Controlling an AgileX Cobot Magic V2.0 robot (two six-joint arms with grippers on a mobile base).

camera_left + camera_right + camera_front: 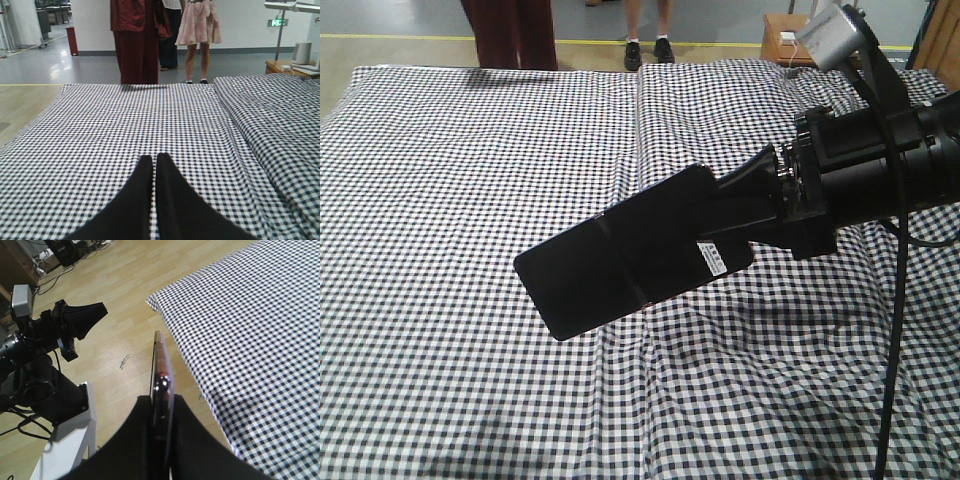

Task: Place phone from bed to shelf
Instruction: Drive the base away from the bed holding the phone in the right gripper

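Right pincer (735, 210) clamped on phone (620, 255) at sticker end, held above bed (470, 150); long axis runs straight out from pincer. Left pincer (152, 167) together, empty. Shelf out of view.

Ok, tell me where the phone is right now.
In the front view the phone hangs above the bed near its centre seam, clamped at its stickered end by the right gripper; the right wrist view shows it edge-on between the fingers.
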